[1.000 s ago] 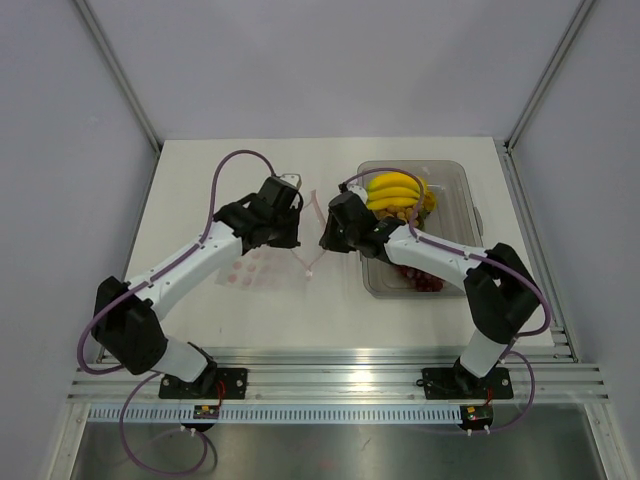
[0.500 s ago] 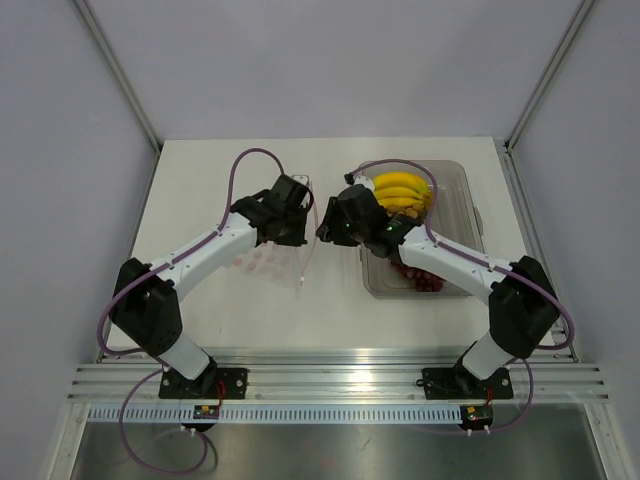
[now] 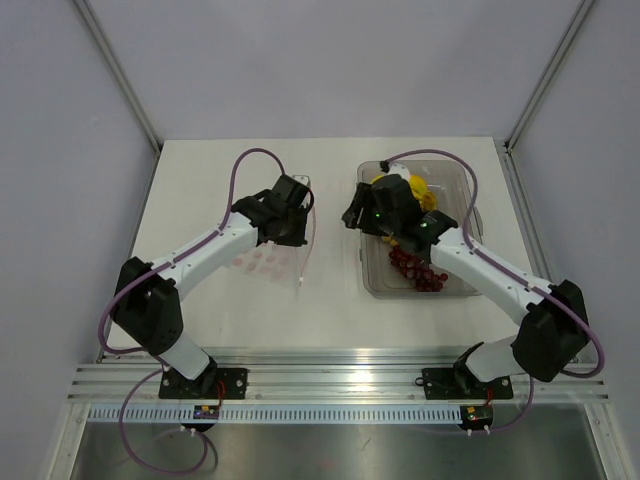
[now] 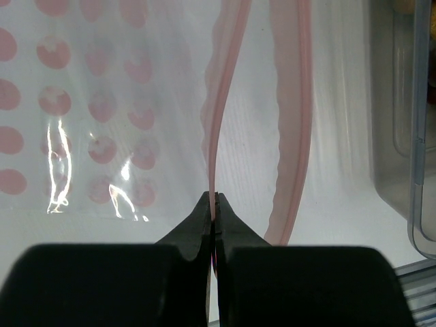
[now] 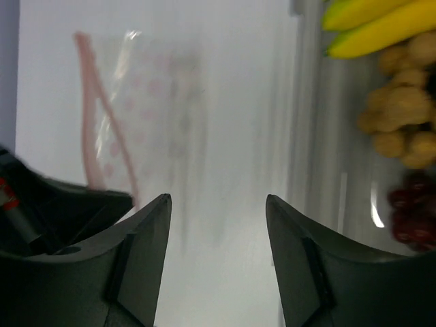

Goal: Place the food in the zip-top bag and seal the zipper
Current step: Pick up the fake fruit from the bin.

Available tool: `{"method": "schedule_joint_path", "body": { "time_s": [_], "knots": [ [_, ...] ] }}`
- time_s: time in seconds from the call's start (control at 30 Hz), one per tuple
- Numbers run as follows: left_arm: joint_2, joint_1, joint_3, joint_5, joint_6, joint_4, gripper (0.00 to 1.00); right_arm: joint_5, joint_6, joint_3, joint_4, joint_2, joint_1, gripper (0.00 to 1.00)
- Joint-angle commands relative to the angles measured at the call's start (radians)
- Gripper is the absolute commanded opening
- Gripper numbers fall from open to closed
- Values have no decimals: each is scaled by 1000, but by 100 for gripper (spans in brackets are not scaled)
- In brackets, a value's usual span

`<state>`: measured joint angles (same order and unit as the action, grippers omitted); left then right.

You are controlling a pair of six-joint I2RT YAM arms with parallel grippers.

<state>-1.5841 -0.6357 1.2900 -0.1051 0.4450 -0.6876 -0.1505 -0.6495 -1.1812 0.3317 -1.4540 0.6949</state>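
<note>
Pink-red zipper [image 4: 216, 129] lip sits clamped in the closed fingers of the left gripper [image 4: 214, 203], holding up the mouth of the dotted zip-top bag [image 3: 262, 262], centre-left overhead. The right gripper [image 5: 216, 204], fingers apart and empty, bends over the clear tray [image 3: 370, 282]. To its right we see grapes [image 5: 412, 211], tan round fruits [image 5: 402, 116], then bananas [image 5: 371, 24] farthest. We judge the right arm nearer.

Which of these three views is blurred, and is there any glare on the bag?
Right wrist view: motion-blurred, the zip-top bag and bananas smeared, only the open right gripper fairly crisp. Left wrist view: sharp, with white glare streaks on the bag's film left of the zipper pinched in the left gripper. Top external view: sharp and evenly lit.
</note>
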Motion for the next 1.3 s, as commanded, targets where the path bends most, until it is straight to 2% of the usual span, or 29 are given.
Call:
{"method": "schedule_joint_path", "body": {
  "time_s": [0.0, 0.17, 0.33, 0.5, 0.63, 0.77, 0.97, 1.27],
  "knots": [
    [9, -4, 40, -7, -14, 17, 0, -70, 33, 69, 43, 131, -130, 66],
    [26, -4, 40, -1, -19, 14, 0, 21, 44, 188, 59, 204, -383, 70],
    [29, -5, 40, 2, -19, 11, 0, 71, 28, 221, 26, 192, -500, 71],
    [30, -4, 43, 5, -20, 7, 0, 91, -12, 200, -63, 109, -586, 73],
    [30, -4, 49, 5, -25, 2, 0, 59, 66, 134, -115, -1, -615, 75],
    [27, -5, 57, 10, -28, 2, 0, 46, 261, 17, -108, -178, -617, 77],
    [9, -4, 75, 10, -38, -15, 0, 65, 444, -47, -171, -307, -623, 80],
    [-2, -4, 89, 28, -46, -21, 0, 213, 528, -84, -281, -410, -646, 80]
  ]
}}
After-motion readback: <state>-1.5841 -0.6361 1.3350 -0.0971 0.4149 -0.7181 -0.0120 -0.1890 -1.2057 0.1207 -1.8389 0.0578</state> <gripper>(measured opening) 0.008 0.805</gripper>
